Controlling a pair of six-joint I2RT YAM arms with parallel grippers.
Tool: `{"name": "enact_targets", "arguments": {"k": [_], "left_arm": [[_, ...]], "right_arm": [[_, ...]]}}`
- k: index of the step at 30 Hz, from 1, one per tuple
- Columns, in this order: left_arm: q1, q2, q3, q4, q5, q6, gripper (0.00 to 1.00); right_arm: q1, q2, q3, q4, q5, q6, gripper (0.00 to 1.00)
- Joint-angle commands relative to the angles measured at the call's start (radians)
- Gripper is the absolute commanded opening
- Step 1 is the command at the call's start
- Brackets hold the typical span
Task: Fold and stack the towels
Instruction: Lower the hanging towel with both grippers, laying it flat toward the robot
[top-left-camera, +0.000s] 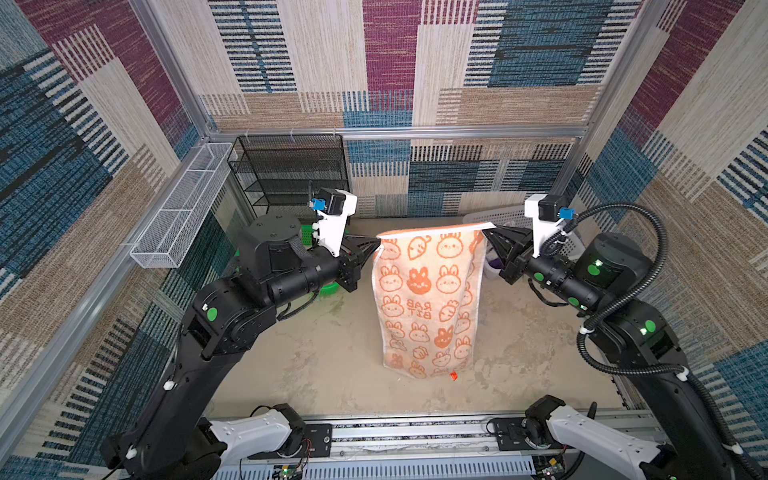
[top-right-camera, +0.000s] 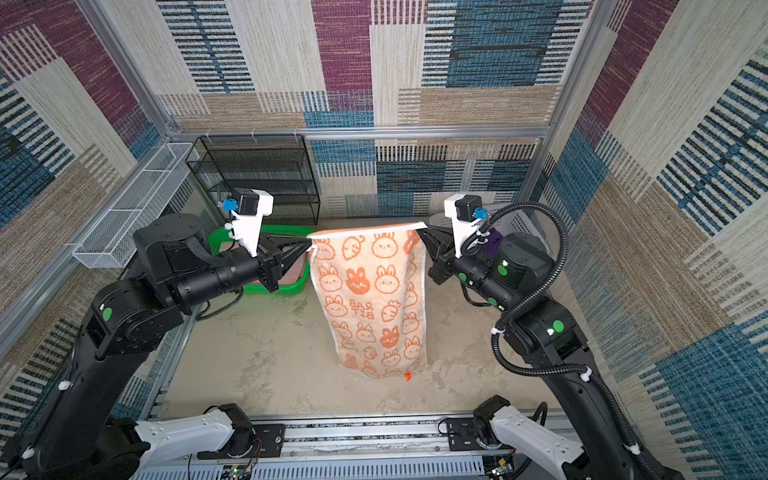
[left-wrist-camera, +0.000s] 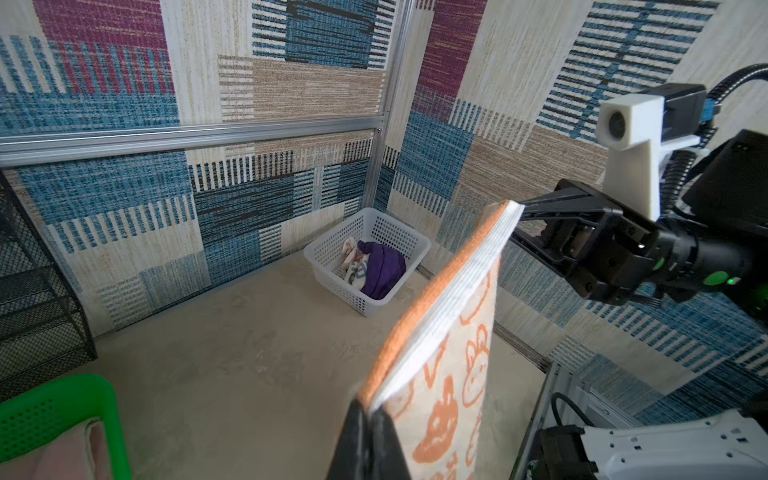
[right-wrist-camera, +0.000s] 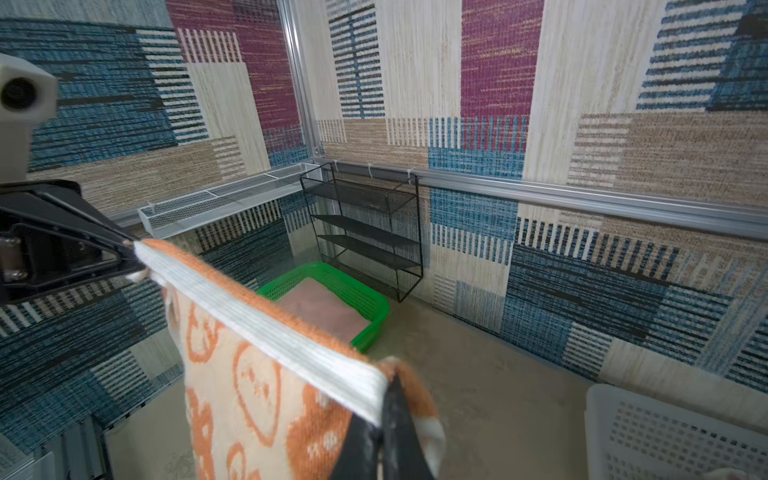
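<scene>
The orange towel hangs spread mid-scene, fold not yet begun.
Far left, a pink towel lies in the green basket; the left gripper is clamped on the top left corner, the right gripper on the top right; far right, the white basket holds a purple towel. Next, likely: lay it flat on the table, then fold.

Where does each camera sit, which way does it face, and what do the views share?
Top views: overhead near the arm bases, looking down; both arms show, left pincer and right pincer stretching the orange towel.
Left wrist: on left arm, faces right pincer and white basket; own fingertips show.
Right wrist: on right arm, faces left pincer and green basket; own fingertips show.
All share the orange towel.
</scene>
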Motion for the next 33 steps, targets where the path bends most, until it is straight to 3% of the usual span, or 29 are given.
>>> {"name": "enact_targets", "arguments": {"k": [1,6,14,22,28,33], "left_arm": [[0.011,0.026,-0.039,-0.011,-0.274,-0.013,0.0],[0.069,0.155,-0.067,0.031,-0.414,0.003,0.0],[0.208,0.448,-0.024,0.138,-0.47,0.045,0.0],[0.24,0.664,-0.036,0.203,-0.504,0.092,0.0],[0.251,0.716,-0.076,0.236,-0.479,0.091,0.0],[0.252,0.705,-0.107,0.235,-0.424,0.081,0.0]], "right_arm": [[-0.009,0.04,-0.044,0.078,0.303,0.013,0.0],[-0.03,0.19,-0.103,0.176,0.388,-0.017,0.0],[-0.146,0.457,-0.16,0.377,0.319,-0.006,0.0],[-0.159,0.714,-0.159,0.437,0.298,-0.031,0.0],[-0.159,0.785,-0.192,0.462,0.282,-0.042,0.0],[-0.16,0.74,-0.245,0.467,0.257,-0.042,0.0]]}}
